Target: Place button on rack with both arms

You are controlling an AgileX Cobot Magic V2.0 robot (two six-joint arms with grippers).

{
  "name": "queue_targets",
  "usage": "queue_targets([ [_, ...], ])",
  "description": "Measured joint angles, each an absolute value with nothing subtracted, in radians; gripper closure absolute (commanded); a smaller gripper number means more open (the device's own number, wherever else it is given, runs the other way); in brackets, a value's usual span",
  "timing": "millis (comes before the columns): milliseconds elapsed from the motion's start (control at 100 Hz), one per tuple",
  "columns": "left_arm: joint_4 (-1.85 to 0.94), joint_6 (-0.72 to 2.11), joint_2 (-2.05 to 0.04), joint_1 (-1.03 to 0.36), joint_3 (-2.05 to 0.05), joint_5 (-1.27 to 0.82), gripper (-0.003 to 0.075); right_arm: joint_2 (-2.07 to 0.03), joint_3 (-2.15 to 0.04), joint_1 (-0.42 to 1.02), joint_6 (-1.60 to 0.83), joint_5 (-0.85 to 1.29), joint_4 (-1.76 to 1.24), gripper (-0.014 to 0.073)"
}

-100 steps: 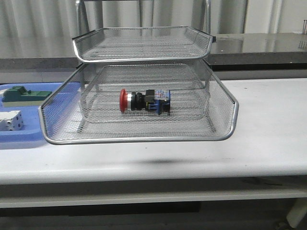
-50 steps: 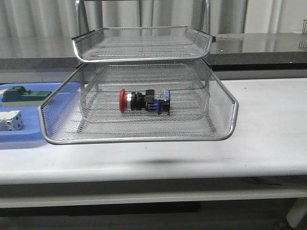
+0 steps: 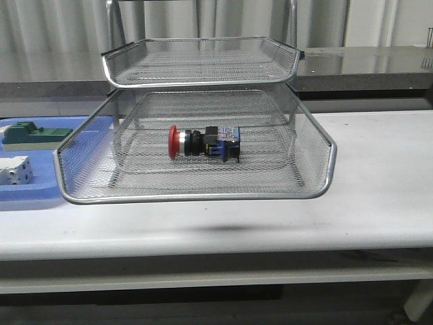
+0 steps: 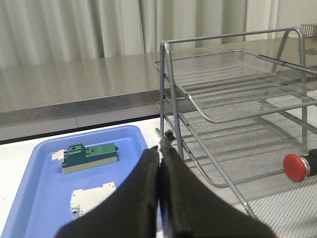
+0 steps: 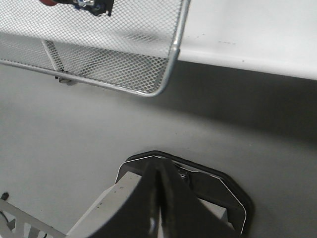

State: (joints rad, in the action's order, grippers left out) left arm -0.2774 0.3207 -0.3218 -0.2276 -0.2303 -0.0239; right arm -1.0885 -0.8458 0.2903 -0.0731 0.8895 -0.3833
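Note:
The button (image 3: 203, 143) lies on its side in the lower tier of the wire-mesh rack (image 3: 196, 196), red head to the left. Its red head (image 4: 296, 167) also shows in the left wrist view, and its rear block (image 5: 91, 5) peeks in at the edge of the right wrist view. My left gripper (image 4: 160, 148) is shut with nothing in it, beside the rack's frame and over the blue tray. My right gripper (image 5: 159, 171) is shut and empty, held well above table height, away from the rack (image 5: 148, 74). Only a dark bit of my right arm shows in the front view, at the right edge.
A blue tray (image 3: 20, 196) at the left holds a green block on a beige base (image 3: 34, 135) and a white blocky part (image 3: 15, 169). The rack's upper tier (image 3: 203, 61) overhangs the button. White table (image 3: 379, 176) extends to the right.
The white blocky part on the blue tray has not moved. The button and rack have not moved.

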Motion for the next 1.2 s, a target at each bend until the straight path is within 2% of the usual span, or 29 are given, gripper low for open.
queue_targets([
  [390,-0.277,0.321,-0.322,-0.228,-0.230,-0.024,0.0741,-1.384,-0.846,0.588,-0.075,0.617,-0.396,0.0650],
  [670,-0.277,0.321,-0.322,-0.228,-0.230,-0.024,0.0741,-1.539,-0.854,0.739,-0.075,0.472,-0.413,0.0650],
  [1200,-0.278,0.321,-0.322,-0.228,-0.230,-0.024,0.0741,-1.638,-0.856,0.772,-0.075,0.306,-0.419,0.0650],
])
